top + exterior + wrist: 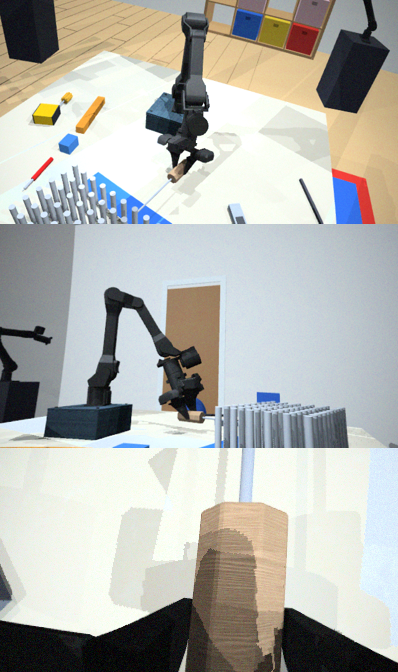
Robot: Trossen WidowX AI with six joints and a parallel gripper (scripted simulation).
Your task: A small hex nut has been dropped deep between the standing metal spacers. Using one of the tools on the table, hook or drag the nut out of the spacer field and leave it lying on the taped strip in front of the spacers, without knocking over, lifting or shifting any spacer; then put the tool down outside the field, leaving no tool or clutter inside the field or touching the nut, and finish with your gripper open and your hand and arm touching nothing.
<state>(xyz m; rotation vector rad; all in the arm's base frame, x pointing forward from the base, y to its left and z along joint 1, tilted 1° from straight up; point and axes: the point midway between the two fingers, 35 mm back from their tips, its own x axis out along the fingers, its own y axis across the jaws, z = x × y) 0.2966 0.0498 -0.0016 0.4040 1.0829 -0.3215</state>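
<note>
My gripper (181,168) (190,414) (236,613) is shut on the wooden handle of the hook tool (175,175) (197,417) (245,558). The handle is low, on the robot's side of the blue taped strip (121,192) (209,446). Its thin shaft (155,195) (209,418) (247,473) runs over the strip to the near edge of the grey standing spacers (81,194) (267,426), around the height of their tops. The spacers hide its hooked end. The spacers in view stand upright. I cannot make out the hex nut.
A red-handled screwdriver (42,168), a blue cube (68,144), an orange bar (90,114) and a yellow block (46,114) lie left in the top view. A grey flat object (237,213) and a black rod (311,200) lie right. The arm's base block (161,113) (78,421) stands behind.
</note>
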